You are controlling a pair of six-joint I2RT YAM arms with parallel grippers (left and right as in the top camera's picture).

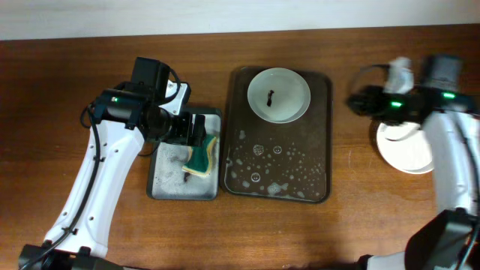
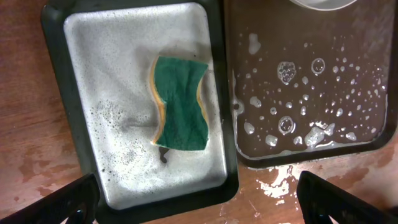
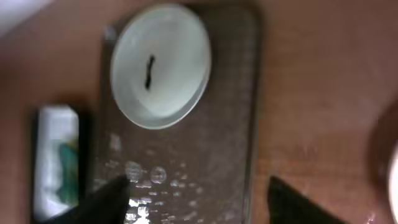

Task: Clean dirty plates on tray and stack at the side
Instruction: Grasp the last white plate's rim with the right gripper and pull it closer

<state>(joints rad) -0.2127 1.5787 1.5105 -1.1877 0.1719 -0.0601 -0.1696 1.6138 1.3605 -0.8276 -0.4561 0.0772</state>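
One white plate (image 1: 279, 94) with a dark smear in its middle lies at the far end of the dark brown tray (image 1: 319, 150). The rest of the tray is wet with foam bubbles. Clean white plates (image 1: 405, 150) sit on the table at the right. My left gripper (image 1: 196, 133) is open and empty above the green and yellow sponge (image 1: 202, 159). In the left wrist view its fingers (image 2: 199, 202) straddle the near end of the sponge tray, with the sponge (image 2: 180, 102) ahead. My right gripper (image 1: 358, 100) is open and empty right of the tray. In its own view the fingers (image 3: 199, 202) frame the tray (image 3: 236, 124) and dirty plate (image 3: 160, 65).
The small grey-black sponge tray (image 1: 165, 184) holds foamy water and sits against the brown tray's left side; it also shows in the left wrist view (image 2: 93, 93). Water is spilled on the wooden table (image 2: 273, 186) near both trays.
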